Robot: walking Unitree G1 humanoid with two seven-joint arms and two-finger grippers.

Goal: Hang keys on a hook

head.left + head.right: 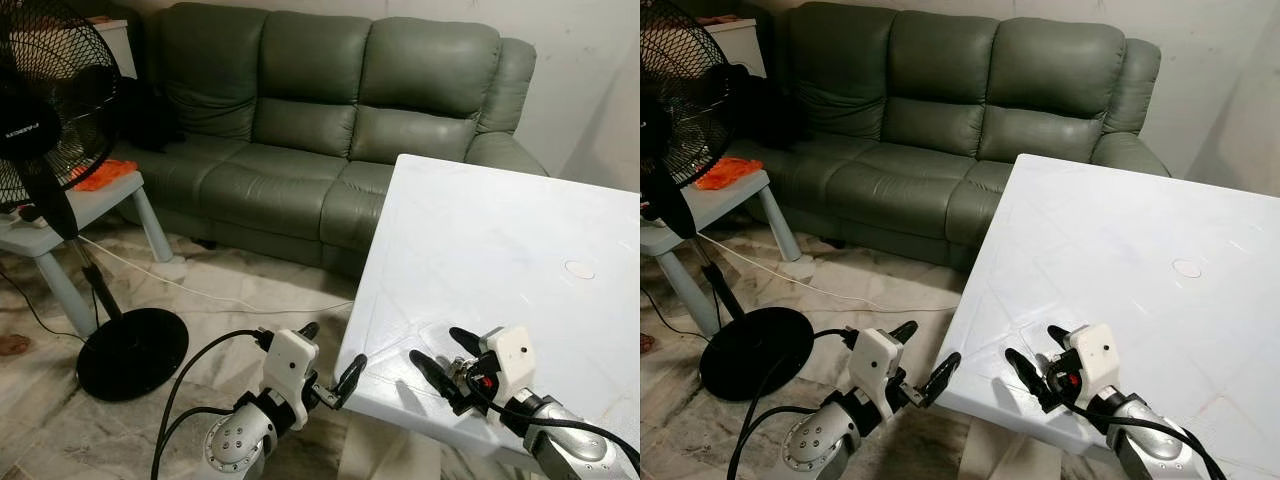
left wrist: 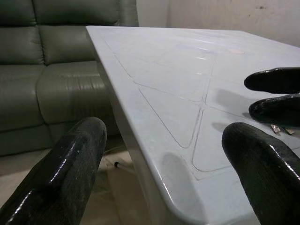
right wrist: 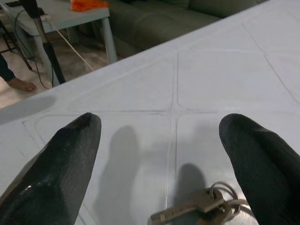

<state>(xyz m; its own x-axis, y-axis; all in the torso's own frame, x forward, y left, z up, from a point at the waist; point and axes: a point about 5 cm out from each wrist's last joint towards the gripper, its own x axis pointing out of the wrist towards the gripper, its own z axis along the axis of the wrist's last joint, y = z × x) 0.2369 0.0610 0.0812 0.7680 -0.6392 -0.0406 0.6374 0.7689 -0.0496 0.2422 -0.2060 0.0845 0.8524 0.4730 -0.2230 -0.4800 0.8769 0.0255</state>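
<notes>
A table [image 1: 500,230] stands at the right, a sofa [image 1: 330,120] behind it. A standing fan [image 1: 60,130] is at the left before a small side table [image 1: 95,205]. Keys [image 3: 201,206] lie on the table's near corner (between the right gripper's [image 1: 440,355] spread fingers). The left gripper [image 1: 330,355] hangs just left of that corner.

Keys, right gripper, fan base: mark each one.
keys [image 3: 201,207], right wrist view, on the key bunch.
right gripper [image 1: 447,354], left eye view, midway between fingertips.
fan base [image 1: 130,352], left eye view, on the black disc.
</notes>
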